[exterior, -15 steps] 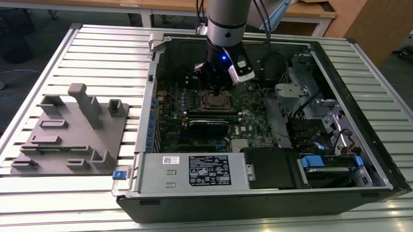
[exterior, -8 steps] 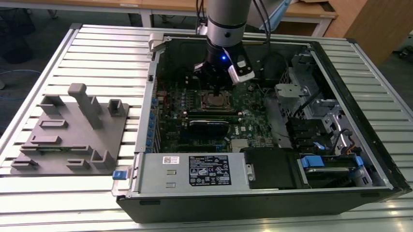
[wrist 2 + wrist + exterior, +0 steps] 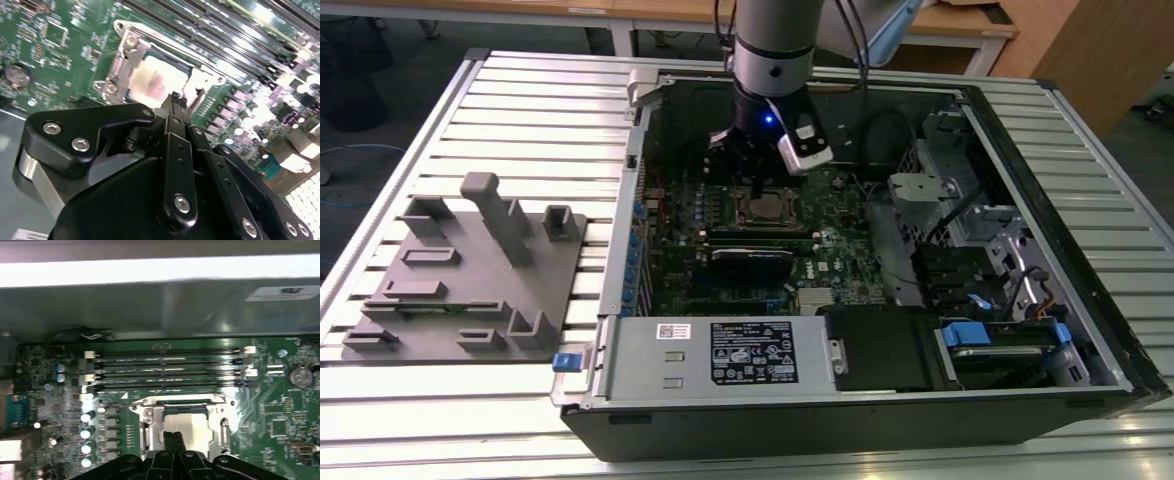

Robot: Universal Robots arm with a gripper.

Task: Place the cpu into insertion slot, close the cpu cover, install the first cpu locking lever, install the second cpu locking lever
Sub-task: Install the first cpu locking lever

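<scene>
In both wrist views the gripper's black body covers the near edge of the insertion slot [image 3: 794, 216], so that side of the socket cannot be inspected. In the exterior view the arm [image 3: 774, 40] and its wrist hardware hide the far part of the socket. The 2 locking levers are too thin and too bright with glare to be made out with certainty; I cannot tell whether either is latched. The cpu [image 3: 159, 82] [image 3: 192, 426] lies flat inside the socket, its dull grey top showing a faint reddish smear in the second wrist view. The cpu cover [image 3: 121, 64] [image 3: 151, 416], a silvery frame, appears to lie down around the chip, its window exposing the metal top. The gripper [image 3: 758, 188] [image 3: 175, 100] [image 3: 172, 436] stands directly over the socket, its jaws brought together into 1 narrow tip with nothing visible between them. That tip sits at the edge of the chip nearest the gripper body, close above the frame; contact cannot be confirmed. Beyond the socket run 4 long memory slots [image 3: 165, 371], and a coin cell [image 3: 299, 376] sits on the green motherboard [image 3: 854, 262]. The open computer case [image 3: 1074, 190] lies on a slatted table [image 3: 534, 90], with a grey fixture plate [image 3: 454, 300] at the exterior view's left.
</scene>
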